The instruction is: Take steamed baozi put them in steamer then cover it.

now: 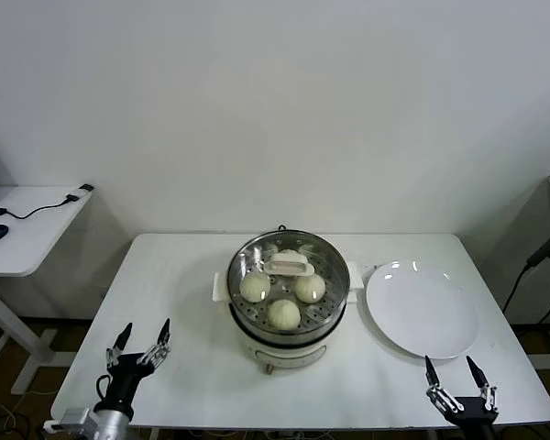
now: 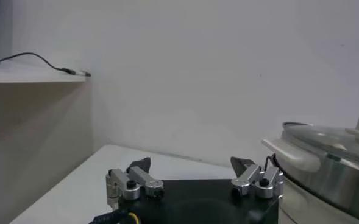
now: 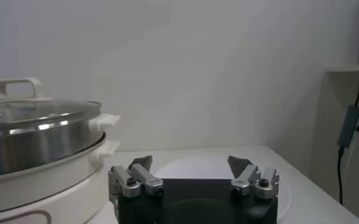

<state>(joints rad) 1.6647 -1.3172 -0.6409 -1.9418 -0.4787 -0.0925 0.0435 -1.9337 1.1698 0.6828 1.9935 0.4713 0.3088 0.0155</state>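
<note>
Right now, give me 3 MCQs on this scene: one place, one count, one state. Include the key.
1. Where is the plate?
A. on the robot's right of the steamer
B. on its left
C. on top of it

2. How many baozi show through the lid?
A. one
B. two
C. four

3. The cover is:
A. on the plate
B. on the steamer
C. held by the right gripper

Key: A, plate lies beside the steamer on the right; C, four buns visible under the glass; B, lid sits on the steamer, left gripper and right gripper open, empty.
</note>
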